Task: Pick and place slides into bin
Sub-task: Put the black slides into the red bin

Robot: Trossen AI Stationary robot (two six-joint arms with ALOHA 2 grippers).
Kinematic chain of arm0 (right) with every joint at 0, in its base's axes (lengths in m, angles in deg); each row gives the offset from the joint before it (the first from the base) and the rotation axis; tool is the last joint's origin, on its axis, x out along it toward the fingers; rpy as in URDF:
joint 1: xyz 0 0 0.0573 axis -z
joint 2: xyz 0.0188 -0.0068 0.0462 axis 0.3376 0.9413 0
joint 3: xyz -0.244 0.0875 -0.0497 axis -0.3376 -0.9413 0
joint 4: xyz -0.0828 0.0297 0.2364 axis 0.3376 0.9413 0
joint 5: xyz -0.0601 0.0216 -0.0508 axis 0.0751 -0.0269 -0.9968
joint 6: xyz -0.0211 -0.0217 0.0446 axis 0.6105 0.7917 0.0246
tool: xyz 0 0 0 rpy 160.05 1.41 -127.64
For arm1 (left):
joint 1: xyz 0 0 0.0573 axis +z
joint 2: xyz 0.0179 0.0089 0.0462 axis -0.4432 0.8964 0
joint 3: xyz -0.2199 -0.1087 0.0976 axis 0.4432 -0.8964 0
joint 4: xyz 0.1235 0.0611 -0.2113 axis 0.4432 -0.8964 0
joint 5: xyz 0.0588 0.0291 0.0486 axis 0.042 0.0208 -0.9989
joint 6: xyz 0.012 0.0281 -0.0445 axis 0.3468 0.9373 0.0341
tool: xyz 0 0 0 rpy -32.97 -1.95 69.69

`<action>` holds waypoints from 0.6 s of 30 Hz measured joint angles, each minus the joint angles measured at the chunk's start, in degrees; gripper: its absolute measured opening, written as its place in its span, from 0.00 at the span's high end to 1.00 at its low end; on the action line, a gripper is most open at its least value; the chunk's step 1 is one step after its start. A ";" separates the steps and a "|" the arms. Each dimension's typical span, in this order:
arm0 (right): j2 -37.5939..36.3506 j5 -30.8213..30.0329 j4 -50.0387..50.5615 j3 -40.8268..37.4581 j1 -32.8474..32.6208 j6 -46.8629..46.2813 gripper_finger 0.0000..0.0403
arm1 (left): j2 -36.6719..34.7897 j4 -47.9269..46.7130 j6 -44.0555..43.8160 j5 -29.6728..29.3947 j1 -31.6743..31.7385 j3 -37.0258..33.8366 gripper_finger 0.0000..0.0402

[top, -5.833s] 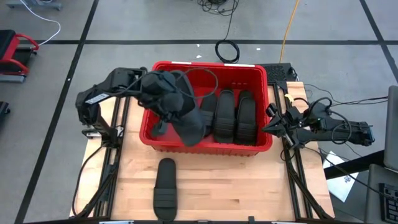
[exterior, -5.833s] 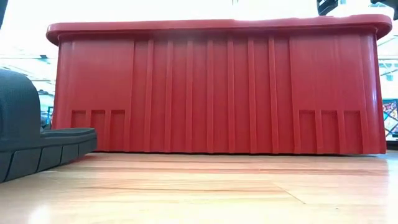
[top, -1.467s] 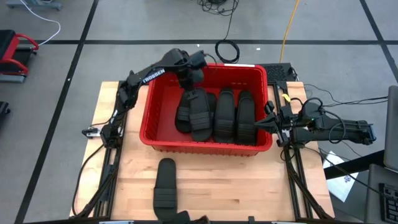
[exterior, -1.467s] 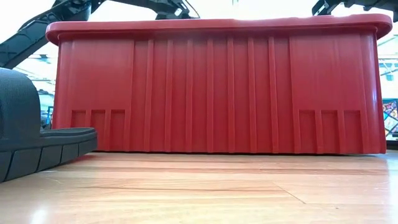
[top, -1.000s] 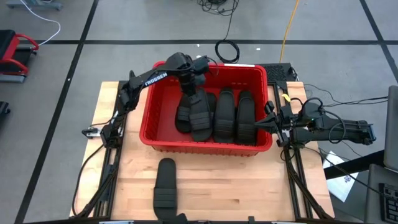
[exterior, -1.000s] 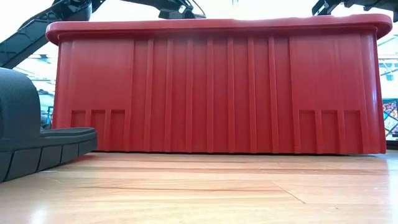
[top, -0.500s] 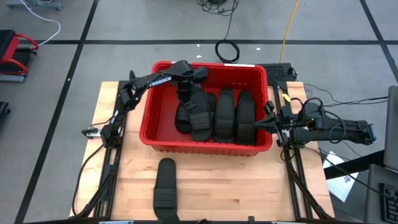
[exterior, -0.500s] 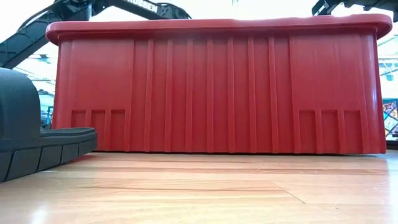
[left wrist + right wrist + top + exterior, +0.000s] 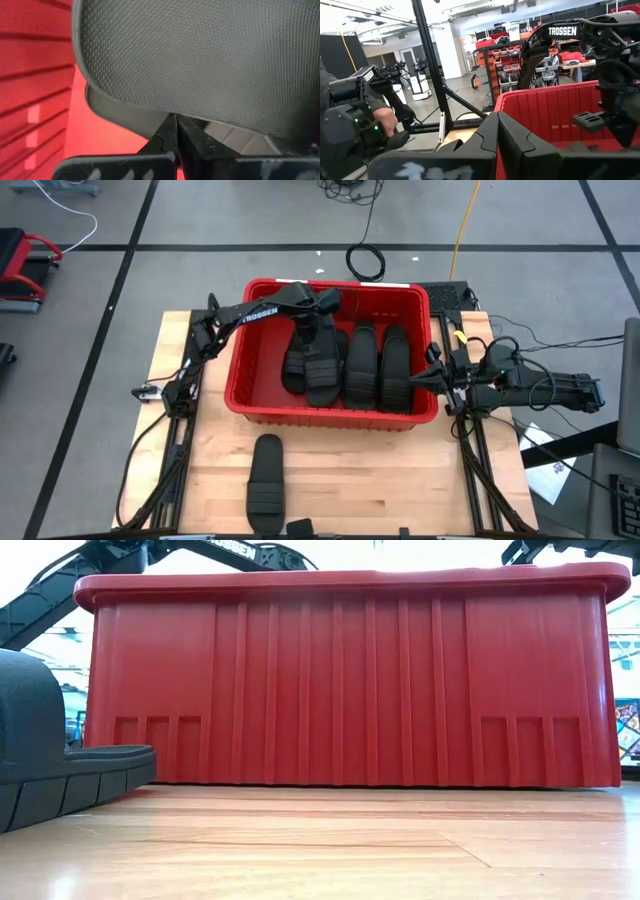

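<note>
Grey floor with dark lines all round, and in the middle of the high view sits the pale wooden table (image 9: 380,480) with the bin (image 9: 252,395) across its upper half. Inside the red tub, slides (image 9: 362,365) lie packed side by side from centre to right, with bare red floor at the left end. The left gripper (image 9: 312,330) is reaching down into the bin from the upper left of the frame, right over the leftmost pair, and its fingers (image 9: 167,131) are pinched fully together, tips meeting just under the textured sole of a slide (image 9: 210,60) that fills the wrist view; nothing sits between them, though whether the tips touch the rubber I cannot tell. One lone slide (image 9: 266,483) lies on the table at the lower centre, well apart from the bin, and it looms at the left edge of the low view in front of the ribbed red wall. The right gripper (image 9: 428,379) waits with its tips over the bin's right wall, clenched shut and empty. Off beyond the frame in the right wrist view, a person's hand (image 9: 385,120) holds a dark controller.
</note>
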 joint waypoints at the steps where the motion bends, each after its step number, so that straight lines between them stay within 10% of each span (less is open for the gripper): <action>1: 0.01 0.00 0.01 0.01 0.00 -0.25 1.00 | 0.00 0.48 0.30 0.00 0.00 0.00 1.00; 18: 0.01 0.00 0.01 0.00 -0.01 -0.17 1.00 | 0.00 3.14 0.08 3.13 -0.59 0.00 1.00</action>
